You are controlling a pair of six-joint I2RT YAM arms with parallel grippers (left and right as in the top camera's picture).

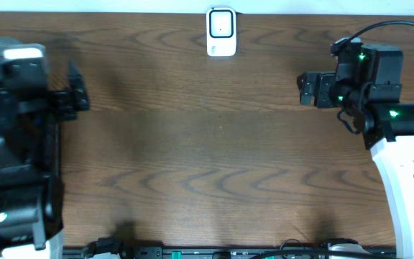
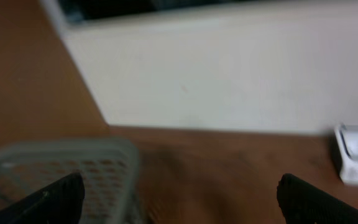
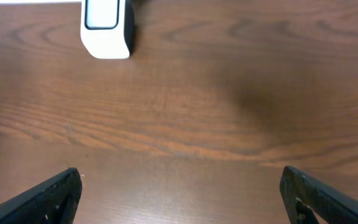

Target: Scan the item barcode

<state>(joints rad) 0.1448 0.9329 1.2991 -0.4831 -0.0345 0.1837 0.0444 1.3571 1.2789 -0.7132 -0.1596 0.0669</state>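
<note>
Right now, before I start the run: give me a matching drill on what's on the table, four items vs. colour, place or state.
Items:
1. scanner
2. basket
3. left gripper
4. right gripper

Descriptions:
A. grey mesh, blurred in the left wrist view
B. open, at the right of the overhead view
C. white, at the far edge of the table
D. open, basket close beside one finger

Pairs: 1-C, 2-A, 3-D, 4-B
</note>
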